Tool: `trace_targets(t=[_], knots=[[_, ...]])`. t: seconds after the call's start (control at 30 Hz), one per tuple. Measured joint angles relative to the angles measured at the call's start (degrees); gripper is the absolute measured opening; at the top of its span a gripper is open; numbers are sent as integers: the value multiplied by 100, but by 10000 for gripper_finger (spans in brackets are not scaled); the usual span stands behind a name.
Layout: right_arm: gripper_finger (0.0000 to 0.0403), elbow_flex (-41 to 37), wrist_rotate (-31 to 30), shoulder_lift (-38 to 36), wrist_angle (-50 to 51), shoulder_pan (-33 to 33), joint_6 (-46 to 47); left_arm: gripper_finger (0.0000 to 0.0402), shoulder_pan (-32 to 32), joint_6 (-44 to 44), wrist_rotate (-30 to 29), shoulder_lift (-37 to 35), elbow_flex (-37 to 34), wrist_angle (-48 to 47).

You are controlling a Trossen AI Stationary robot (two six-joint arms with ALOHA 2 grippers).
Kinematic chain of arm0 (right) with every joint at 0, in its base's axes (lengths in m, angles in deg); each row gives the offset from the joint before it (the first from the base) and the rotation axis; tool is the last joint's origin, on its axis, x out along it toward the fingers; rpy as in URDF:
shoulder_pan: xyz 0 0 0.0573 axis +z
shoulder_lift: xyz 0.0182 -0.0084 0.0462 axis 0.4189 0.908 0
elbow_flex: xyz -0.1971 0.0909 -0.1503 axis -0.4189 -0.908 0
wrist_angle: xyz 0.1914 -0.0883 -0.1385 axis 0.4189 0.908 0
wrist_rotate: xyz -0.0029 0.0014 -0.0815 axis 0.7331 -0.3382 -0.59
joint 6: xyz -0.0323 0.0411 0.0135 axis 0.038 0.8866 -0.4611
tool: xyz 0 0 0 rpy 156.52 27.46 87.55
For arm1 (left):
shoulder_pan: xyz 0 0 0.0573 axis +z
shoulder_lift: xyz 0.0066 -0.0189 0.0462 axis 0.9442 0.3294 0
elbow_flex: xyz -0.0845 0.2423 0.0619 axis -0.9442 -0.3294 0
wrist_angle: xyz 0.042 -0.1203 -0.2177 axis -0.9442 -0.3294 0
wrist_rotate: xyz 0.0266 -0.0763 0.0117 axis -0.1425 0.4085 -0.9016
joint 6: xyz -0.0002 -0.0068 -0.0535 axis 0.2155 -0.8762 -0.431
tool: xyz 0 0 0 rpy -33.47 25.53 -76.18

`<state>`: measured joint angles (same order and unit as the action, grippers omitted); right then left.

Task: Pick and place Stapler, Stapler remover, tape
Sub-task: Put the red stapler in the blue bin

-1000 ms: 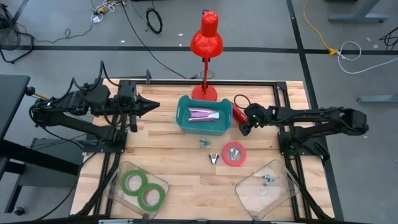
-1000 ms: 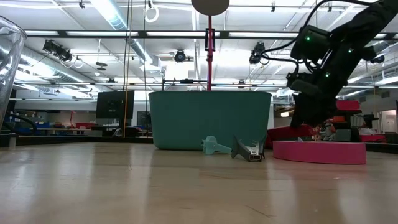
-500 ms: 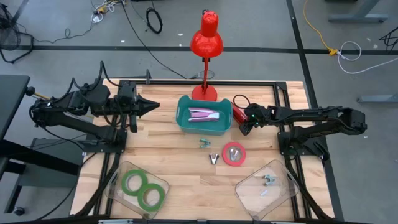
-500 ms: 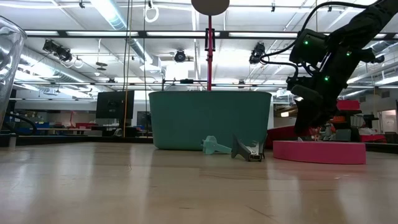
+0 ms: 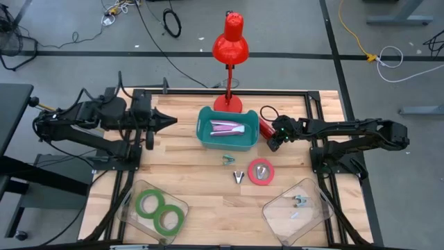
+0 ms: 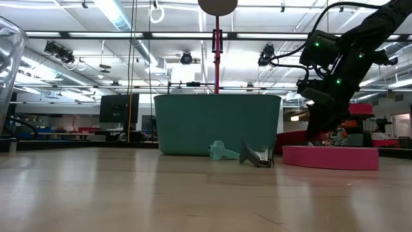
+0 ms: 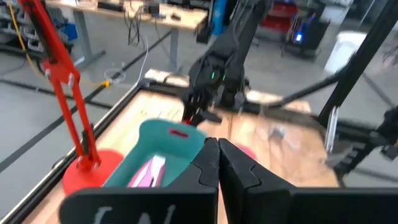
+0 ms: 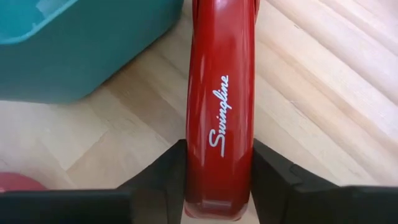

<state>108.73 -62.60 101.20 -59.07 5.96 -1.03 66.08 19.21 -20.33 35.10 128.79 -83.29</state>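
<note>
My right claw [image 8: 217,180] sits low over the red Swingline stapler [image 8: 219,106], one finger against each long side, pinching its body. The stapler lies flat on the counter [image 5: 194,173], just beside the right end of the teal bin [image 5: 225,141]; I judge it is taken lengthwise so it will not twist on lifting. It has not left the wood.

My left claw [image 7: 214,165] is pressed together and empty, parked above the counter's left side and pointing toward the bin, clear of the work.

The bin holds a pink-and-white stapler. In front of it lie a teal staple remover [image 5: 227,160] and a grey one [image 5: 238,176], the latter beside the red-pink tape roll [image 5: 261,171]. Two green tape rolls [image 5: 157,210] sit in a clear tray [image 5: 132,193] at front left. A second clear tray [image 5: 277,208] at front right holds small metal pieces.
</note>
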Motion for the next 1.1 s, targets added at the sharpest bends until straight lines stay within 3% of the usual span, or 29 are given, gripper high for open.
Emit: trace_targets(t=[0.27,0.57,0.73,0.93,1.1], knots=[[126,0,59,0,70,0,-56,2,0,114,85,0,0,-538],[124,0,68,0,91,2,-196,1,0,54,1216,-2,-2,-661],[124,0,83,-2,93,2,-205,1,19,76,1380,-2,-2,-639],[124,0,88,-2,95,2,-207,1,440,248,1430,-2,-2,-636],[124,0,86,-2,95,2,-209,1,896,375,1858,-2,-2,-633]])
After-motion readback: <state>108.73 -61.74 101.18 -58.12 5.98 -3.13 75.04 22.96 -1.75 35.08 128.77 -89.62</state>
